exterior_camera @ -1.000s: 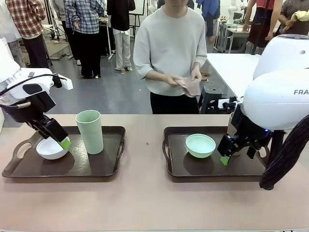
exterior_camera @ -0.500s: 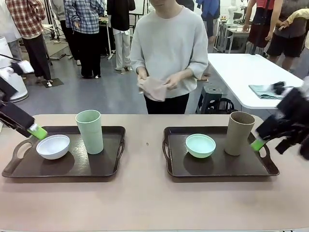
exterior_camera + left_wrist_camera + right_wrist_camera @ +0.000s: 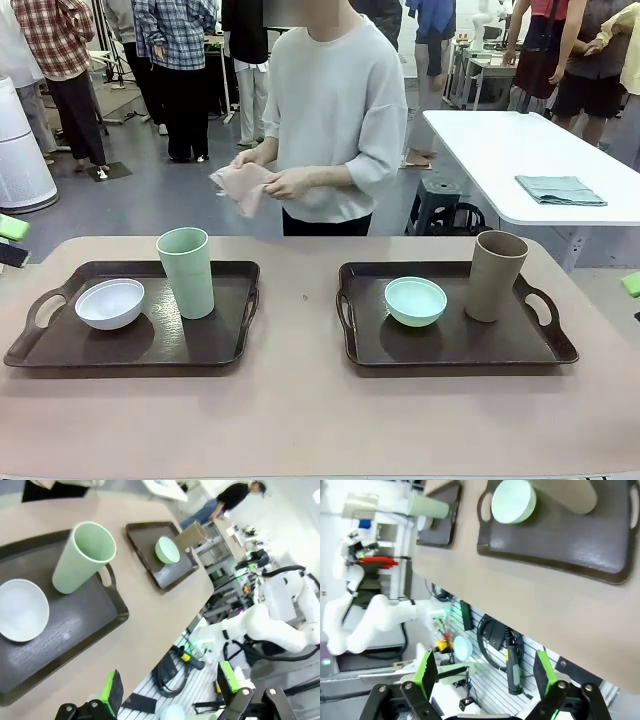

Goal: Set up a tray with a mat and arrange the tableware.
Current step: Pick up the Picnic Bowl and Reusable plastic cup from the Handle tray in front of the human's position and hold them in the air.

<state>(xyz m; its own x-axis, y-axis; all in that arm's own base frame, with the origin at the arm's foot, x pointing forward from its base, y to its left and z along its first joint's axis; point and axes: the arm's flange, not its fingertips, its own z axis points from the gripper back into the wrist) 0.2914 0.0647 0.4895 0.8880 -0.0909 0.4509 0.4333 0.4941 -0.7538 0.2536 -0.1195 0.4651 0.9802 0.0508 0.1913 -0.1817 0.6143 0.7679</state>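
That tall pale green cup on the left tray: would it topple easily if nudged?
Probably: the pale green cup is tall and narrower at its base, so a high push may tip it. It looks empty, so likely light. Its matte surface should grip fairly well.

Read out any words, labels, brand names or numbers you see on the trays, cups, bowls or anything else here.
None can be read.
The left tray, right tray, white bowl, mint bowl, green cup and brown cup are plain, with no print.
Hanging gear in the wrist views: too blurred for any lettering.
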